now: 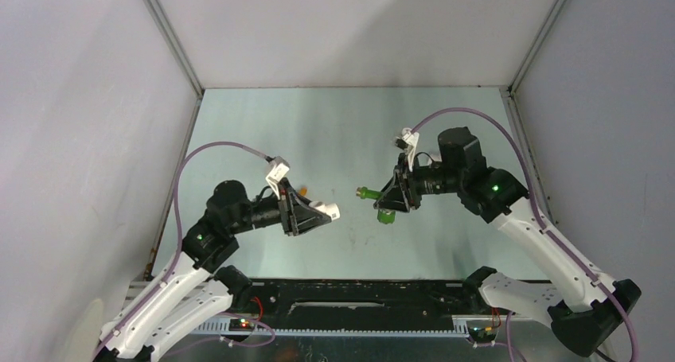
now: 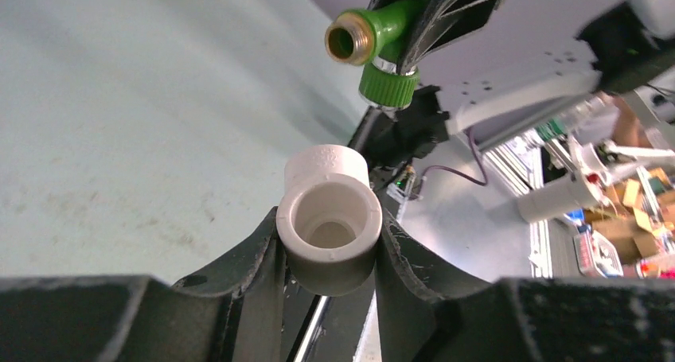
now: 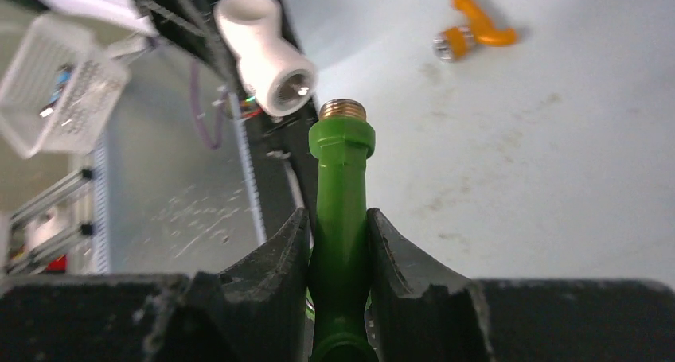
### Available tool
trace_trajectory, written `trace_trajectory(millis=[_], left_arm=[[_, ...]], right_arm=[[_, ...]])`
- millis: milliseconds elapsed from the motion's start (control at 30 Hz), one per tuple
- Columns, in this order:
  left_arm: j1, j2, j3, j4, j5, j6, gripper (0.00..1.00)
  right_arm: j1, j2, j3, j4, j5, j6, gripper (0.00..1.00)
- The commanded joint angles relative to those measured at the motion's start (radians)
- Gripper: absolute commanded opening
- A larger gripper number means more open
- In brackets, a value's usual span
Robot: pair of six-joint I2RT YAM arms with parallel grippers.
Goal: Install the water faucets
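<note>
My right gripper (image 3: 338, 239) is shut on the green water faucet (image 3: 341, 179). Its brass threaded end (image 3: 343, 110) points at the open mouth of a white elbow fitting (image 3: 264, 53), with a small gap between them. My left gripper (image 2: 330, 247) is shut on that white elbow fitting (image 2: 330, 227), held above the table. From the left wrist view the green water faucet (image 2: 376, 32) hangs ahead with its round knob pointing down. The orange water faucet (image 3: 474, 24) lies loose on the table. In the top view only a bit of the orange water faucet (image 1: 306, 190) shows behind the left gripper (image 1: 317, 213).
The pale green table (image 1: 334, 131) is enclosed by grey walls at the back and sides. A black rail (image 1: 350, 294) runs along the near edge between the arm bases. A purple cable (image 1: 207, 151) loops above the left arm.
</note>
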Motion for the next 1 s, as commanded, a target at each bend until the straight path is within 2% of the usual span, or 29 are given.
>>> trace_trajectory(millis=[0,167,733,967], left_arm=[[-0.004,-0.033,0.046,0.17,0.195,0.039,0.0],[-0.003,-0.048,0.043,0.267,0.261,-0.006,0.0],[-0.005,-0.012,0.044,0.329,0.288,-0.091,0.0],[-0.006,-0.017,0.04,0.372,0.297,-0.1,0.0]], right_arm=[[0.041,0.002,0.085,-0.11,-0.237,-0.037,0.0],[0.106,0.012,0.143,-0.088,-0.281,0.018,0.0],[0.134,0.02,0.147,0.058,-0.267,0.163,0.0],[0.15,0.042,0.146,0.064,-0.265,0.171,0.0]])
